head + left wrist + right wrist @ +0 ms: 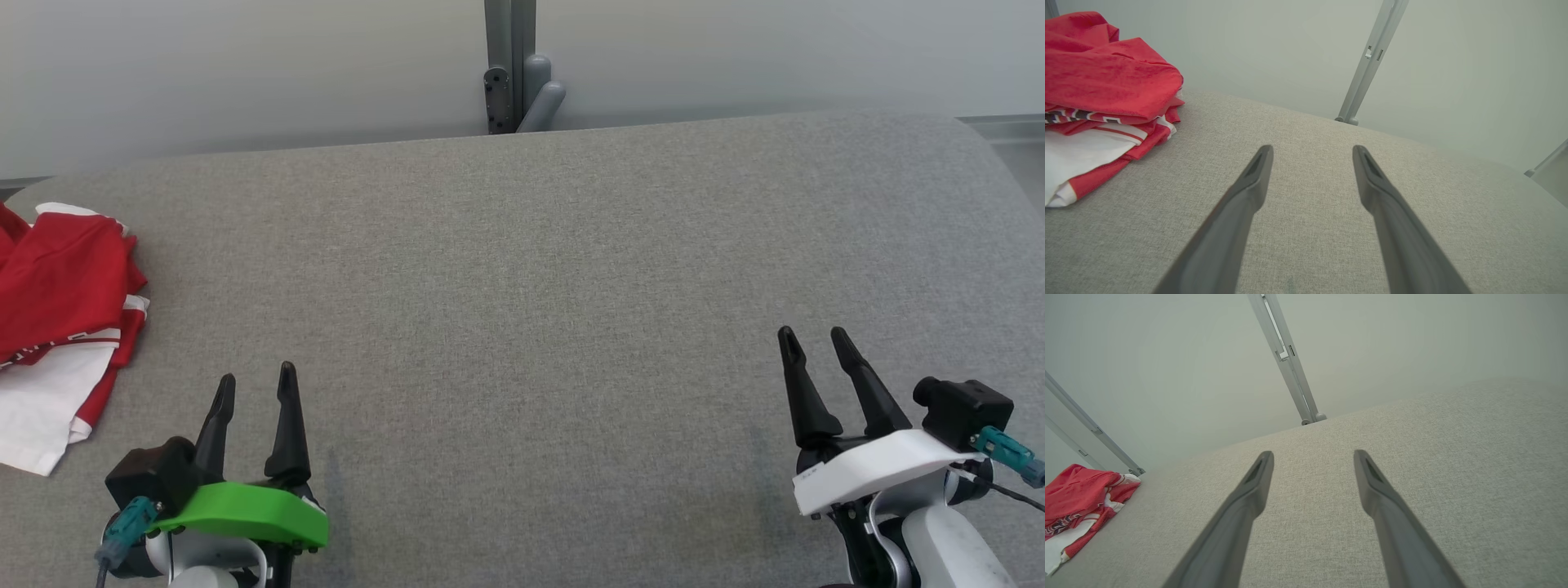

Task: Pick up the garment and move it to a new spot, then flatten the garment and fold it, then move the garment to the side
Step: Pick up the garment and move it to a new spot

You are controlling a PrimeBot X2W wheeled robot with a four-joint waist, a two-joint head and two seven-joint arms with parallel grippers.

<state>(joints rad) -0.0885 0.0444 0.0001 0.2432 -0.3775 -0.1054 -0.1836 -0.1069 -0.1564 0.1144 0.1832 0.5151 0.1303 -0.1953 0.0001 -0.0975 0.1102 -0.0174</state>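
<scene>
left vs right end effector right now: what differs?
The left end effector sits on a green housing; the right end effector sits on a white housing. The left is close beside the red and white garment; the right is far across the grey surface from it. Shared: both are open and empty, with dark fingers pointing away over the surface.

The piece of clothing (61,282) is red and white, with a thin striped band. It lies folded in a loose stack, red on top and white underneath, at the left edge of the grey table (522,269).
</scene>
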